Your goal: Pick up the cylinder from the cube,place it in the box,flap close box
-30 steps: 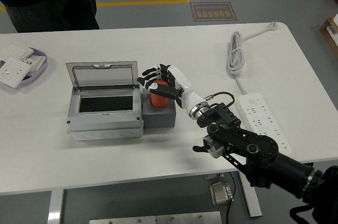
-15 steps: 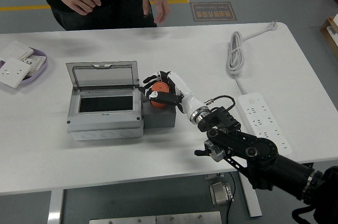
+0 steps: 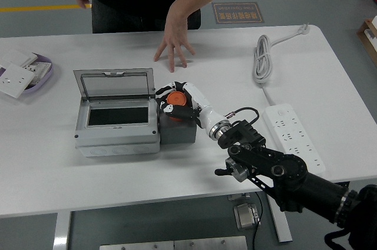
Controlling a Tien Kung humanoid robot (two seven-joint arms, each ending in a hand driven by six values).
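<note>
Since the earlier frames the right hand (image 3: 175, 101) is seen drawn more tightly around the orange cylinder (image 3: 174, 101), which now appears tipped toward the camera so that its round end face is shown, where before it stood upright. A person's hand (image 3: 174, 42) has also been brought down onto the far part of the white table (image 3: 106, 179), fingers spread, close behind the work.

The cylinder is held over the dark cube (image 3: 178, 129); whether it has been lifted clear of the cube's top cannot be told from this view. The fingers are closed on it from above and from both sides. The grey box (image 3: 117, 125) stands just left of the cube, touching or almost touching it, with its clear lid (image 3: 113, 84) raised at the back and the cavity open.

The step in hand is judged to be the grasp. The lift and carry is best done if the cylinder is raised straight up first, so that the cube is not dragged, and then moved left over the box's near wall. The tilt should be watched, since a tipped cylinder may slip. The lid should not be struck on the way. Release is best left until the cylinder is low inside the cavity.

The left arm is not seen. A power strip (image 3: 293, 134), a coiled cable (image 3: 263, 58) and a tray of white plates (image 3: 23, 71) lie aside.
</note>
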